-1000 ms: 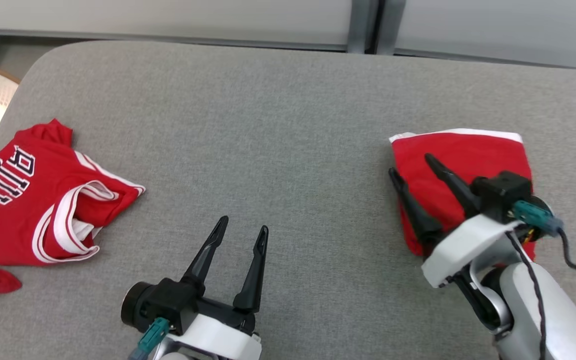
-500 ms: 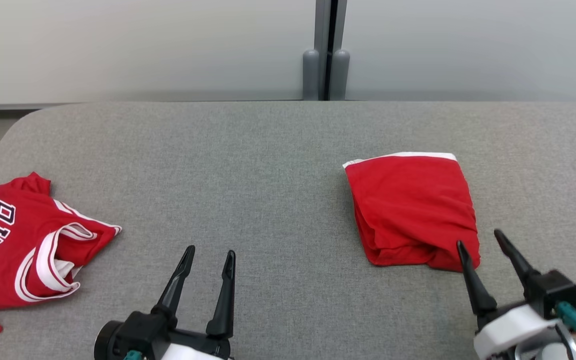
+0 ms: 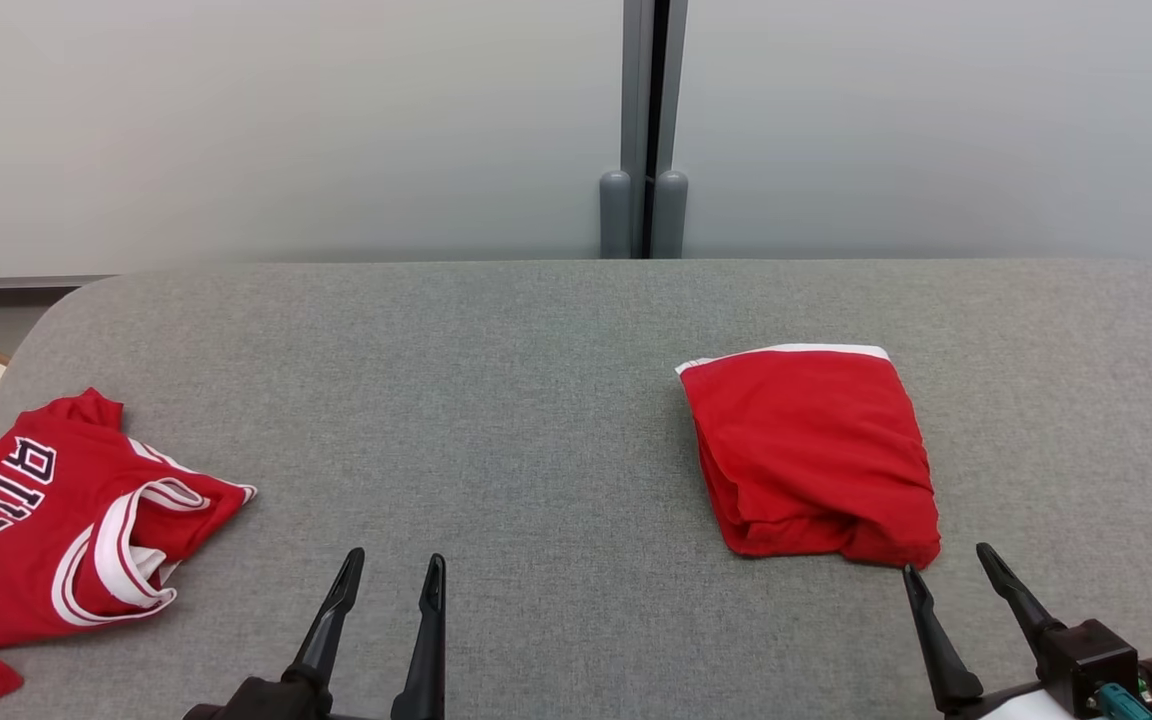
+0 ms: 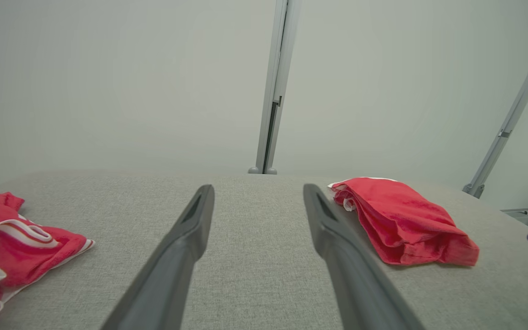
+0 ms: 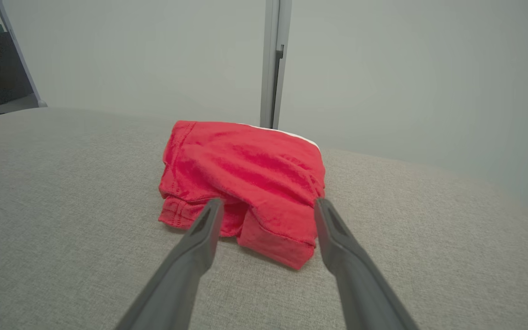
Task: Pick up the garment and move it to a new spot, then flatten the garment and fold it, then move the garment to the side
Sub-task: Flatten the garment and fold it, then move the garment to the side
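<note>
Pulled back off the folded red garment (image 3: 811,455) within the last second: right gripper (image 3: 946,561), then lying across the cloth, now just short of its near edge, fingers spread, nothing between them.

Rests as a compact rectangle on the right half of the grey padded surface (image 3: 536,400), roughly midway between far and near edges. Shows plain red on top, a white band along the far edge, soft creases and a rounded, bulging near-right corner.

Seen side-on in the left wrist view, the garment (image 4: 401,222): stacked layers along its left side, a scrap of white tucked in by the far-left corner. Closer in the right wrist view, the garment (image 5: 245,165): stitched hems along the near edge and one flap jutting forward, framed by parted fingers (image 5: 190,261). Layers and hems not legible from the head view.

Near the surface's near edge, left of centre: left gripper (image 3: 396,557), spread, empty. At the left edge: a lettered red jersey (image 3: 56,540), crumpled, white-trimmed, well apart from the folded piece; lettering readable from the head view alone.
</note>
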### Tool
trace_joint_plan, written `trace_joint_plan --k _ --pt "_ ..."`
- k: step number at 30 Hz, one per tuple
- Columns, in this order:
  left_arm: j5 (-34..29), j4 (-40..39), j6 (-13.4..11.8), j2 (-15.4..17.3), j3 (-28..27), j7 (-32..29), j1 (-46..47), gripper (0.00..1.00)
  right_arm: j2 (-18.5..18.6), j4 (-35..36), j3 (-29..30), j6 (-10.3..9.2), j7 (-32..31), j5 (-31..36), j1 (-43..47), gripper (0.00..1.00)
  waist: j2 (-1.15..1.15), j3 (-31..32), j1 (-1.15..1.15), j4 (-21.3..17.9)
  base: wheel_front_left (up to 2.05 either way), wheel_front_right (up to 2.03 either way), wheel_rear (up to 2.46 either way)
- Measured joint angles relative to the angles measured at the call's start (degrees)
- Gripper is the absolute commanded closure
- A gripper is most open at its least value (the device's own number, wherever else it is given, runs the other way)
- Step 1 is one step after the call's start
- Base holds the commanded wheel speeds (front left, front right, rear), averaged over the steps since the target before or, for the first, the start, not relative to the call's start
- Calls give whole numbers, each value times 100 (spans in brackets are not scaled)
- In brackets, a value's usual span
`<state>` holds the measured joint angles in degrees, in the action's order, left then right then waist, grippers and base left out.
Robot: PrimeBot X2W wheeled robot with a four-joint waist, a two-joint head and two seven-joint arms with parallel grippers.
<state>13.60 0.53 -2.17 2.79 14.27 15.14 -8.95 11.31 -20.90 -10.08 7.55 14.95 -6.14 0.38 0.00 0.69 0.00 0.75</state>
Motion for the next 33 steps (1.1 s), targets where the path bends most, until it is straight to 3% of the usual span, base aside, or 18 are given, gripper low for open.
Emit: trace_joint_plan --k 9,24,33 --pt "11 33 -40 1 -52 -1 -145 0 -102 207 25 0 1 30 96 0 0 104 0 5 0 0 0" --pt "78 85 -126 0 -288 -1 -412 0 -256 1187 166 0 1 -299 292 0 0 292 0 -152 0 0 0" --pt "-11 -91 -152 0 -434 -1 -586 0 -260 1199 107 0 2 -393 458 0 0 369 0 -153 0 0 0"
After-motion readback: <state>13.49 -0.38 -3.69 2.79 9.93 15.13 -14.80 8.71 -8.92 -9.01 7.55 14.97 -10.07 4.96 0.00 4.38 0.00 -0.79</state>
